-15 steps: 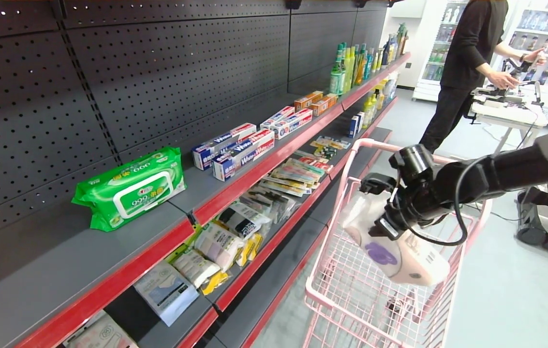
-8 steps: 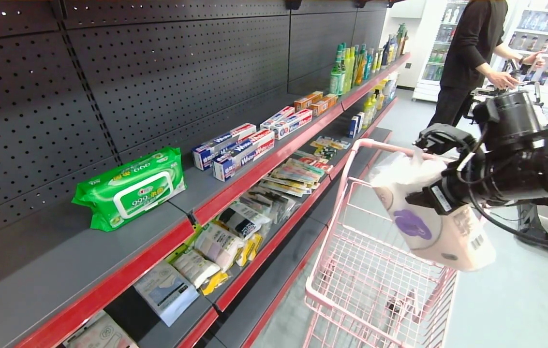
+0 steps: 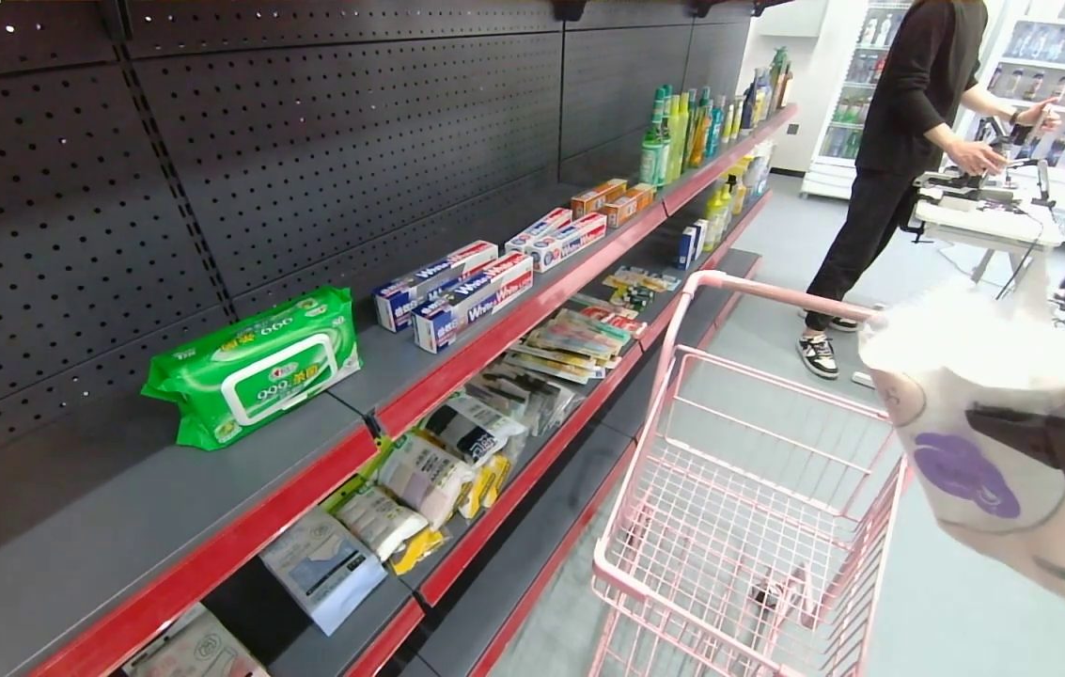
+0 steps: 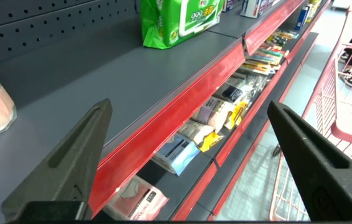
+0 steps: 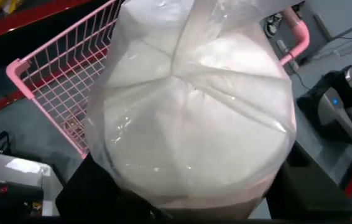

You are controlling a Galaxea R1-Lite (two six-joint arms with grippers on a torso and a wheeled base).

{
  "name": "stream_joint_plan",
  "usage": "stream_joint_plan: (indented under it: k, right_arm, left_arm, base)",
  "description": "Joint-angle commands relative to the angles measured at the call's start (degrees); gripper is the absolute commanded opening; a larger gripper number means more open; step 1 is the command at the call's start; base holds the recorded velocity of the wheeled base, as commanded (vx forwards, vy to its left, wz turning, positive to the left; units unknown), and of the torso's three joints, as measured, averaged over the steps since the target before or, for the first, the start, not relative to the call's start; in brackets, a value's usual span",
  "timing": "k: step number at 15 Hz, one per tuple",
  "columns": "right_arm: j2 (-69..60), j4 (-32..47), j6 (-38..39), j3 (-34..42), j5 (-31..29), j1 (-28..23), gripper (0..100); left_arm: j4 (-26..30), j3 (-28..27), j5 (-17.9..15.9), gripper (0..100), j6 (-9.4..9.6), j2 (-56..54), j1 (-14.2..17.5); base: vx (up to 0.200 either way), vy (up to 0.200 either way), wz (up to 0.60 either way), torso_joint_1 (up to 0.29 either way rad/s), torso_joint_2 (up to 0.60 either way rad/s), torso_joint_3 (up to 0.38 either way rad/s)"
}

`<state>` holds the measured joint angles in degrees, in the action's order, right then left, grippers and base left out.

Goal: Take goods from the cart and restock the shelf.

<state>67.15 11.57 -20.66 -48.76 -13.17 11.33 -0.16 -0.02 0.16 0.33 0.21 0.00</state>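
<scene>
While clamped in right tool [image 3: 1054, 362]: paper-roll pack [image 3: 955, 376] — likely light, squashy, slippery-filmed. Best held across the body, not loose wrap. Left tool [image 4: 189, 109] gaping, unladen.

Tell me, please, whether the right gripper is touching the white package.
Touching. In the head view the right gripper clamps the white package, one black finger pressed into its side.

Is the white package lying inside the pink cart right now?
No, the white package is held in the air beside the pink cart.
</scene>
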Motion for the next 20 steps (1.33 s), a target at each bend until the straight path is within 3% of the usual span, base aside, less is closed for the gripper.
stream_joint_plan:
  k: [1, 10, 20]
  right_arm:
    - [-9.9, 0.3, -0.8, 4.2, -1.6, -0.2, 0]
    - [-16.5, -0.1, -2.5, 9.7, -1.6, -1.2, 0]
    - [-14.9, -0.3, -4.3, 9.2, -1.2, -1.2, 0]
  left_arm:
    - [0.0, 0.0, 0.0, 100, 0.02, 0.0, 0.0]
    - [0.0, 0.0, 0.0, 100, 0.02, 0.0, 0.0]
    - [0.0, 0.0, 0.0, 100, 0.02, 0.0, 0.0]
  base:
    - [0.0, 0.0, 0.0, 0.0, 0.0, 0.0]
    - [0.0, 0.0, 0.0, 0.011, -0.02, -0.011]
    - [0.0, 0.0, 0.0, 0.165, -0.35, -0.184]
